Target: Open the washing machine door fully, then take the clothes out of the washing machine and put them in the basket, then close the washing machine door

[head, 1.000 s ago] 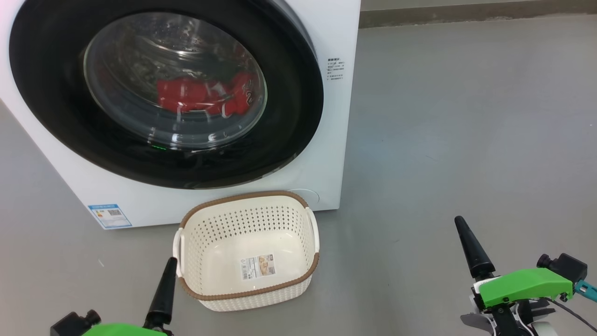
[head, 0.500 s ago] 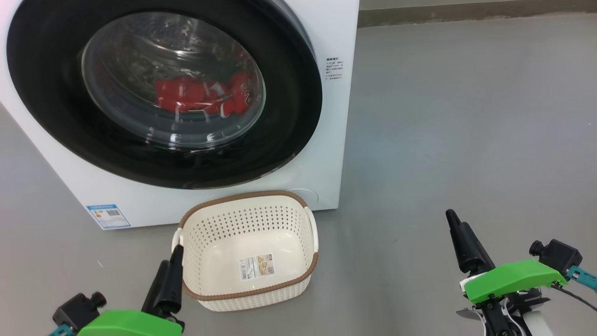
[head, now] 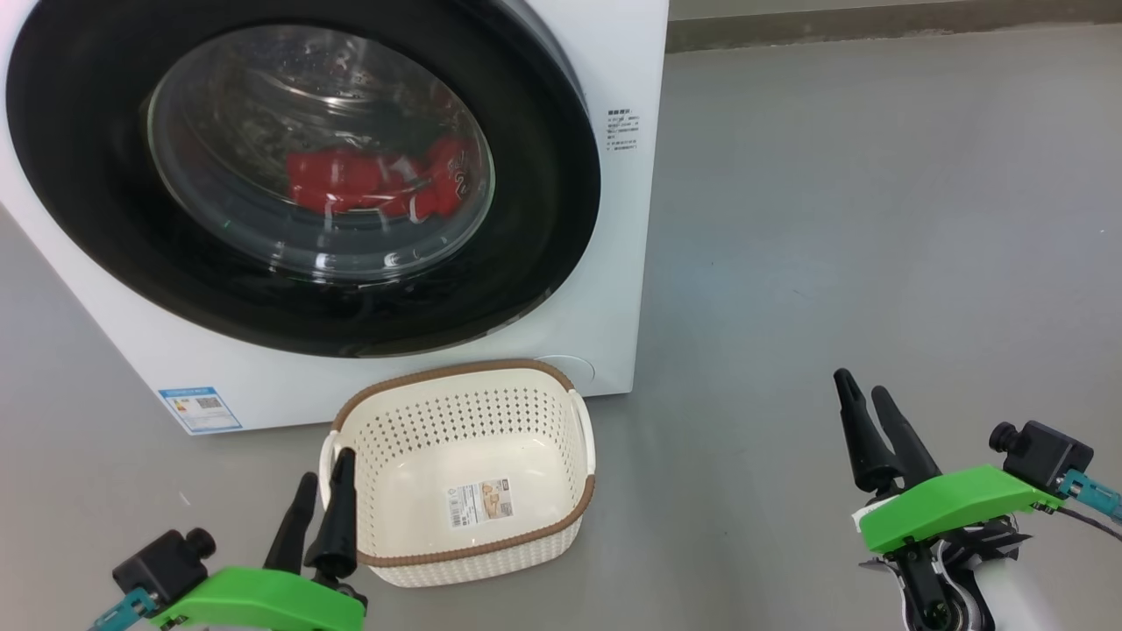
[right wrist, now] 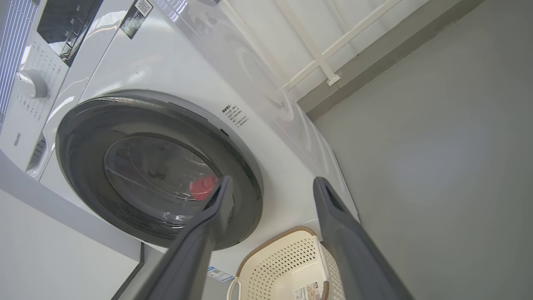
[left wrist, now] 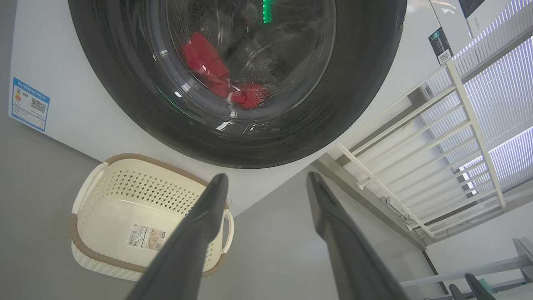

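- The basket (head: 456, 421) sits on a smooth grey floor (head: 833, 219). It is a rounded rectangle of cream plastic with walls dotted with small holes, a brown woven-look rim and white side handles. A paper sticker (head: 478, 501) lies on its inner base.
- The left gripper (head: 325, 466) hovers just beside the basket's left handle. Its two long dark tapered fingers are spread apart and grasp nothing.
- The right gripper (head: 862, 386) hangs well to the basket's right, over bare floor. Its fingers are also parted and empty.
- Just behind the basket stands the washing machine (head: 622, 289), a big, glossy white box with a small blue label (head: 199, 409) low on its front.
- The washing machine door (head: 548, 184) looks closed: a wide shiny black ring around a bulging clear glass bowl.
- The clothes (head: 351, 180) lie crumpled inside the steel drum, behind the glass and beyond the basket — bright red fabric with white marks, well apart from both grippers.
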